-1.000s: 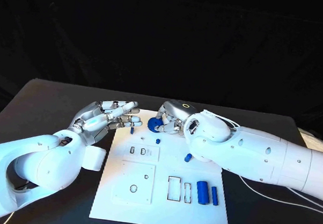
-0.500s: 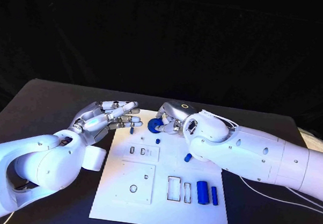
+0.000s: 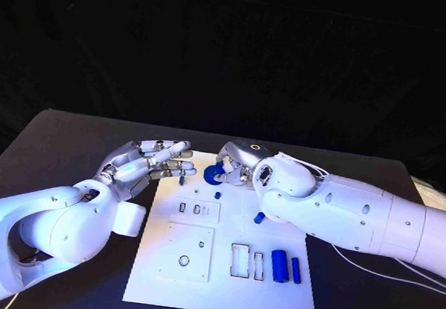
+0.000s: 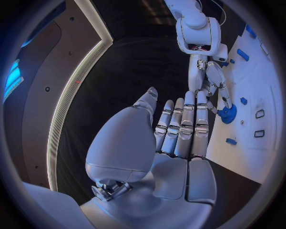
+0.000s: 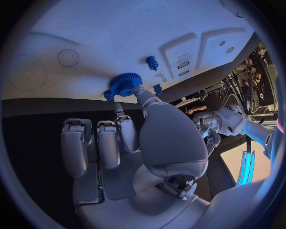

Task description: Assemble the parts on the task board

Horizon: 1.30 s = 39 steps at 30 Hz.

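Over the last second almost nothing has moved: the right hand (image 3: 239,165) stays at the far edge of the task board (image 3: 220,288), fingertips pinched on the blue gear (image 3: 214,172), and the left hand (image 3: 149,163) still hovers just beside it with straight, parted fingers holding nothing. My reading is that the gear is being steadied or seated rather than carried, so the assembly is at a fine-placement stage.

The gear is a toothed, hard-looking plastic disc, sitting at about 12 o'clock on the board. The board is a flat, matte white plate with rectangular and oval cut-outs. Two blue cylinders (image 3: 286,266) lie at roughly 4 o'clock, smooth and rounded; small blue pegs (image 3: 218,195) stand nearer the middle. The tabletop (image 3: 53,144) is dull black.
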### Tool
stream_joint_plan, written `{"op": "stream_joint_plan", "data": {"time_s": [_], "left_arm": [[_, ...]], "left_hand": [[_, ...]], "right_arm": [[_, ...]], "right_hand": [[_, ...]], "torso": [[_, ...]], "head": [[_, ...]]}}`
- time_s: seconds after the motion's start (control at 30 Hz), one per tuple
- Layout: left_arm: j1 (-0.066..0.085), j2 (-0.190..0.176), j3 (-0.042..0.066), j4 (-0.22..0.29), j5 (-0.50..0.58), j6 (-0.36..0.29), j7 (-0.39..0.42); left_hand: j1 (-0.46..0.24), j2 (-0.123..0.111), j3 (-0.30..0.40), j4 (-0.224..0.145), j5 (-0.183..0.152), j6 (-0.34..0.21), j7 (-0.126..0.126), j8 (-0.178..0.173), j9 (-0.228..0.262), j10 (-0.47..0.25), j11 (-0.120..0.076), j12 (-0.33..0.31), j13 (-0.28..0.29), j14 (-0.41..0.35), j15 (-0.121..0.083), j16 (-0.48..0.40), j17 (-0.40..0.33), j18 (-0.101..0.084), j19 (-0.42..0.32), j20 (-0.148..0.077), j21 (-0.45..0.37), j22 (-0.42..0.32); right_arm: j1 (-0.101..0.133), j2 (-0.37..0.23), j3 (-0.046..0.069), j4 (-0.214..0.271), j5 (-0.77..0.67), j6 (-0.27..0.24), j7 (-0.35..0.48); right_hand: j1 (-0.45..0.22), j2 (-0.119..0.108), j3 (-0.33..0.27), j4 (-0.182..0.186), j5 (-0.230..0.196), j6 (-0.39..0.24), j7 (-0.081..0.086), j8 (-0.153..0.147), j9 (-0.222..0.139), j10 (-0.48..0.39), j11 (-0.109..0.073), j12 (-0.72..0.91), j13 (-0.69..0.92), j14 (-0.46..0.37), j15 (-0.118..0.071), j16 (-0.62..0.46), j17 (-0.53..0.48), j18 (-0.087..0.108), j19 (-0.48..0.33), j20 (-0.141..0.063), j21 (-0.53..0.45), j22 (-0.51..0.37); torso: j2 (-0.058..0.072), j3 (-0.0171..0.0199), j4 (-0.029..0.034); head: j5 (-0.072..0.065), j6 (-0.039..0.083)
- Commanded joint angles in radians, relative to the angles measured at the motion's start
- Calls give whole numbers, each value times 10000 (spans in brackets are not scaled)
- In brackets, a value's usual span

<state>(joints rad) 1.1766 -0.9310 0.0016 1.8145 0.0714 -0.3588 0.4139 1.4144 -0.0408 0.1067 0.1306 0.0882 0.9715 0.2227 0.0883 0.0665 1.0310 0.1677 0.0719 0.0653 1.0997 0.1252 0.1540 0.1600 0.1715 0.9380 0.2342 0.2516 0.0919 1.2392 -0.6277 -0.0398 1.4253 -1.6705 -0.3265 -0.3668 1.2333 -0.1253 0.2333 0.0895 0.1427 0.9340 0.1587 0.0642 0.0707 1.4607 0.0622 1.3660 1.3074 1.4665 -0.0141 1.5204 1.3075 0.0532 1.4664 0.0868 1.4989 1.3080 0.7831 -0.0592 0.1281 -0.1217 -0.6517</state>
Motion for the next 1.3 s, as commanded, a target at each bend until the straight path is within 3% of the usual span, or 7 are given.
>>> {"op": "stream_joint_plan", "data": {"time_s": [0.03, 0.23, 0.4, 0.57, 0.8, 1.03, 1.3], "left_arm": [[10, 5, 7, 3, -53, 232, 26], [10, -35, 6, -16, -53, 238, 34], [10, -52, 5, -32, -53, 242, 49], [8, -20, -1, -100, -53, 255, 56], [1, 7, -21, -166, -53, 262, 55], [-16, 67, -30, -221, -53, 274, 58], [-30, 94, -36, -312, -53, 270, 61]], "left_hand": [[-15, 120, -2, -85, -50, -37, -38, -64, -10, -25, 33, -63, -8, 54, -17, -33, 11, 125, 75, -4, -19, -10], [-19, 119, -12, -92, -52, -42, -34, -73, -11, -33, 36, -68, -9, 59, -17, -40, 15, 124, 80, -4, -20, -13], [-18, 119, -14, -94, -52, -42, -35, -74, -11, -33, 36, -69, -9, 60, -16, -41, 16, 124, 80, -4, -21, -14], [-18, 119, -14, -94, -52, -42, -35, -74, -11, -33, 36, -69, -9, 60, -16, -41, 16, 124, 80, -4, -21, -14], [-16, 121, -14, -98, -52, -39, -38, -75, -10, -31, 35, -68, -8, 61, -17, -43, 18, 124, 82, -4, -21, -15], [-16, 121, -14, -98, -52, -39, -38, -75, -10, -31, 35, -68, -8, 61, -17, -43, 18, 124, 82, -4, -21, -15], [-16, 121, -14, -98, -52, -39, -38, -75, -10, -31, 35, -68, -8, 61, -17, -43, 18, 124, 82, -4, -21, -15]], "right_arm": [[-22, -254, 0, 239, 104, -659, 109], [-1, -1360, 19, 1009, 1349, -1468, 1035], [97, -2622, 31, 1497, 3242, -1631, 3301], [108, -3461, 35, 1534, 4156, -1544, 4583], [25, -4044, 34, 1139, 4467, -1188, 4897], [-135, -4102, 32, 344, 4537, -949, 5008], [-345, -4166, 32, 196, 4515, -774, 5078]], "right_hand": [[-75, -13, -23, 176, 113, 119, -41, 93, 35, 68, 45, 32, 1192, 829, 56, 55, 1547, -208, 327, 97, 48, 1117], [138, 69, 68, 194, 434, 214, -70, 110, 48, 64, 10, 4, 1189, 826, 25, 49, 1535, -219, 354, 70, 77, 1175], [702, 136, 296, -176, 618, 302, -74, 122, 54, 99, -9, 73, 1256, 849, 6, 100, 1659, -237, 390, 52, 117, 1264], [782, -2, 237, -346, 972, 367, -70, 111, 52, 103, -3, 74, 1270, 863, 12, 132, 1735, -252, 419, 51, 150, 1335], [778, -86, 152, -408, 996, 329, -65, 70, 36, 38, 4, -45, 1198, 866, 17, 142, 1761, -247, 404, 56, 140, 1313], [772, -111, 118, -424, 995, 311, -62, 56, 30, 24, 7, -70, 1184, 866, 20, 144, 1765, -246, 401, 58, 138, 1309], [765, -129, 90, -434, 988, 301, -61, 48, 27, 24, 9, -69, 1187, 866, 22, 142, 1763, -245, 397, 59, 136, 1304]], "torso": [[-1, -1, -3], [-7, 5, -57], [-7, 6, -131], [14, 65, -210], [35, 142, -228], [50, 154, -215], [51, 150, -224]], "head": [[14, -13], [-9, 26], [-64, 91], [-93, 173], [-212, 204], [-242, 183], [-275, 130]]}}
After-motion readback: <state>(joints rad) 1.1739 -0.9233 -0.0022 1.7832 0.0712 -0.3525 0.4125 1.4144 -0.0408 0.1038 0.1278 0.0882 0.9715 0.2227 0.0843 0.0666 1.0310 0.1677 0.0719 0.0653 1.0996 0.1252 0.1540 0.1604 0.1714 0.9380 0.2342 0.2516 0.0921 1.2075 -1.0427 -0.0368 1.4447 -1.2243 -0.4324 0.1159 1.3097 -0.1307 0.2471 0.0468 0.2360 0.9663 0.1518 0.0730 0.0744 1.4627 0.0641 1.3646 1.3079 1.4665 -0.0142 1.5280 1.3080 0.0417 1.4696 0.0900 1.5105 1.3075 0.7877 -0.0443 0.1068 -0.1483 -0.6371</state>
